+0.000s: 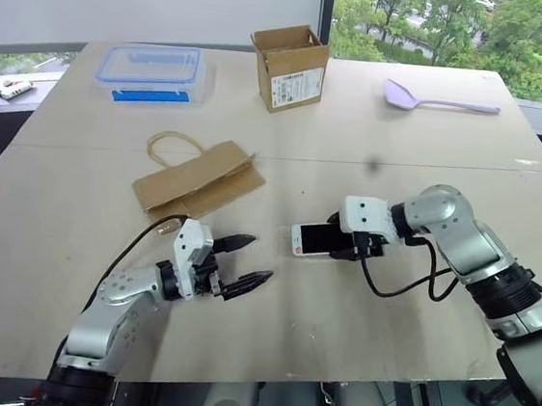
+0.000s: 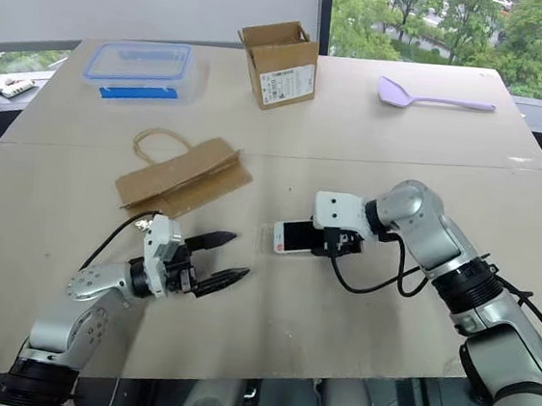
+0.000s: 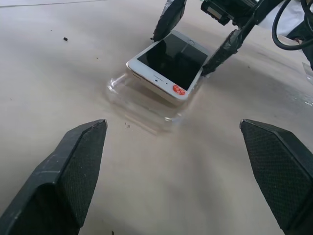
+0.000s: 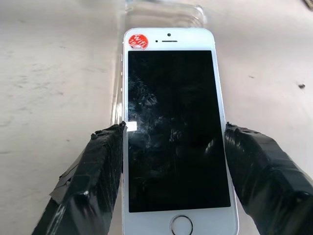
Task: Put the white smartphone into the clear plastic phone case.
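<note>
Table point(image 1: 74, 231) of pale wood bearing several containers. Clear food box point(image 1: 152, 74) with a blue-rimmed lid stands closed at the far left; what it holds cannot be made out. Open cardboard carton point(image 1: 289, 67) stands upright beside it, interior in shadow. Flattened brown paper bag point(image 1: 198, 182) with a loop handle lies nearer the middle, and a lilac spoon point(image 1: 437, 100) rests at the far right.

White smartphone point(image 4: 173, 127) lies screen-up: black glass, white bezels, round home button and a small red sticker at the earpiece end. Right gripper point(image 1: 341, 245) clamps it across its long edges, one black finger on each side. Its sticker end tilts down into the clear plastic phone case point(image 3: 146, 105), a transparent shell lying on the table, visible mainly by its glinting edges and extending past the phone.

Left gripper point(image 1: 243, 264) hovers near the table's front edge, fingers spread wide and empty, pointing toward the phone but well apart from it.
</note>
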`<state>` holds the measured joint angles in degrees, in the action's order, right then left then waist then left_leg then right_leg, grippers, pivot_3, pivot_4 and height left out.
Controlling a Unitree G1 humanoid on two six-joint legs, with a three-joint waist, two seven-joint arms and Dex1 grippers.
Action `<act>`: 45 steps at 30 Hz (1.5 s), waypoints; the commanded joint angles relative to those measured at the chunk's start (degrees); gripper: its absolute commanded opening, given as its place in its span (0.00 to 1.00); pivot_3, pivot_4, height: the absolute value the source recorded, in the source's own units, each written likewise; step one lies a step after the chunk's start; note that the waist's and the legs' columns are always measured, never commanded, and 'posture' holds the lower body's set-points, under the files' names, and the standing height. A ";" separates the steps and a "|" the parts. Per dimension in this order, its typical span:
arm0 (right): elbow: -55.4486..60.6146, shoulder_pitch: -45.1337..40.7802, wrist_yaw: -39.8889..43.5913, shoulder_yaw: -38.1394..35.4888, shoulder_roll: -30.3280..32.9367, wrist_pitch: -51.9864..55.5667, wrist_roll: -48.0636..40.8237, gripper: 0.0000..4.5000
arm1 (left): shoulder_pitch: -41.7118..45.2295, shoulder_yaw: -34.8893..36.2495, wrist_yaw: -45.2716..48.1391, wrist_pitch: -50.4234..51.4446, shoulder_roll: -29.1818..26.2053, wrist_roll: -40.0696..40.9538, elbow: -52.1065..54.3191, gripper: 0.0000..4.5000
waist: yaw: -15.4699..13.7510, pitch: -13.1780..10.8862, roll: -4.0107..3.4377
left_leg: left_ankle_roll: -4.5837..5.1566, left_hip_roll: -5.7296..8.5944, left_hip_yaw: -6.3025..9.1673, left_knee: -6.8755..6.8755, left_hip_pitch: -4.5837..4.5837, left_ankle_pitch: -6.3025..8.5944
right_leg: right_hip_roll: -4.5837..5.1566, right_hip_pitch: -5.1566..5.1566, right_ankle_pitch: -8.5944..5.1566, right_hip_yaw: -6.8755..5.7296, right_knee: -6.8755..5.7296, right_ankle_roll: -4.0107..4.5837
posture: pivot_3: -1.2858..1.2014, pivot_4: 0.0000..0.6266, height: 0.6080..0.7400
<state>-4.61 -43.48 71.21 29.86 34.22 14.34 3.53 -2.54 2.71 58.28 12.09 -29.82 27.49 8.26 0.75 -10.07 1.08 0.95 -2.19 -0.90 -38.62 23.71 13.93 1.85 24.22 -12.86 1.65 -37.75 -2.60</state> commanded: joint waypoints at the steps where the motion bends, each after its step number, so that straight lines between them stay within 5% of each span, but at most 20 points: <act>1: 0.88 -1.02 1.71 1.35 -0.05 -1.80 1.97 0.61 | -0.17 0.07 -0.12 -1.39 0.04 -0.31 0.83 1.00 | -0.01 0.00 0.00 | 0.00 0.00 0.00 0.00 0.00 0.00 | 0.00 0.00 0.00 0.00 0.00 0.00 | 0.52 0.24 1.00; 26: 12.15 -0.07 5.37 0.44 1.43 14.86 1.91 0.61 | 2.93 -2.26 -4.31 5.67 -0.49 -0.17 7.12 1.00 | 0.01 0.00 -0.01 | 0.00 0.01 0.01 0.02 0.01 0.00 | 0.01 0.01 0.00 0.00 0.01 0.00 | 0.52 0.24 1.00; 27: 12.67 0.10 5.60 0.31 1.47 15.46 1.42 0.85 | 3.10 -2.33 -4.42 5.93 -0.54 -0.11 7.24 1.00 | 0.01 0.00 -0.01 | 0.00 0.01 0.01 0.02 0.01 0.00 | 0.01 0.01 0.00 0.00 0.01 0.00 | 0.52 0.24 1.00; 28: 13.31 0.28 5.75 0.09 1.56 15.95 0.95 0.87 | 3.33 -2.37 -4.54 6.28 -0.60 -0.01 7.38 1.00 | 0.01 0.00 -0.01 | 0.00 0.01 0.01 0.02 0.01 0.00 | 0.01 0.01 0.00 0.00 0.01 0.00 | 0.52 0.24 1.00; 29: 13.80 0.47 5.29 -0.34 1.44 16.45 0.64 1.00 | 3.51 -2.39 -4.64 6.61 -0.66 0.09 7.47 1.00 | 0.01 0.00 -0.01 | 0.00 0.01 0.02 0.02 0.01 0.00 | 0.01 0.01 0.00 -0.01 0.01 0.00 | 0.52 0.24 1.00; 36: 18.69 0.70 2.00 -6.14 0.57 23.88 -5.52 1.00 | 3.71 -2.21 -4.67 7.80 -1.68 0.43 8.18 1.00 | 0.01 -0.01 0.00 | 0.00 0.01 0.02 0.02 0.02 0.00 | 0.01 0.02 0.00 -0.01 0.02 0.00 | 0.52 0.24 1.00; 39: 19.75 0.85 -0.65 -8.15 -1.54 27.95 -8.28 0.81 | 2.77 -1.96 -3.11 6.01 -2.30 -0.12 6.36 1.00 | 0.09 -0.01 0.00 | 0.00 0.01 0.02 0.03 0.01 0.00 | 0.01 0.02 0.00 0.00 0.02 0.00 | 0.52 0.24 1.00; 43: 19.81 2.72 -5.88 -6.43 -5.35 29.76 -8.54 0.37 | 2.64 -1.50 -1.24 4.13 -3.18 -0.38 4.08 1.00 | 0.11 -0.01 0.00 | 0.00 0.00 0.03 0.11 -0.01 0.00 | 0.00 0.03 -0.01 -0.01 0.01 0.01 | 0.52 0.24 1.00; 45: 17.77 3.94 -8.60 -4.31 -6.27 27.30 -6.47 0.16 | 2.85 -1.37 -0.69 3.62 -3.41 -0.31 3.25 0.88 | 0.10 -0.01 0.00 | 0.00 0.00 0.04 0.12 0.00 0.00 | 0.00 0.04 -0.01 -0.02 0.02 0.01 | 0.52 0.24 1.00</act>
<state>13.20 -39.81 64.55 24.88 28.01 43.18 -4.14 0.10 0.01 56.75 17.10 -32.57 27.01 11.22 0.85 -10.07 1.08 0.95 -2.19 -0.87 -38.51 23.72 13.93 1.86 24.26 -12.87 1.64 -37.72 -2.59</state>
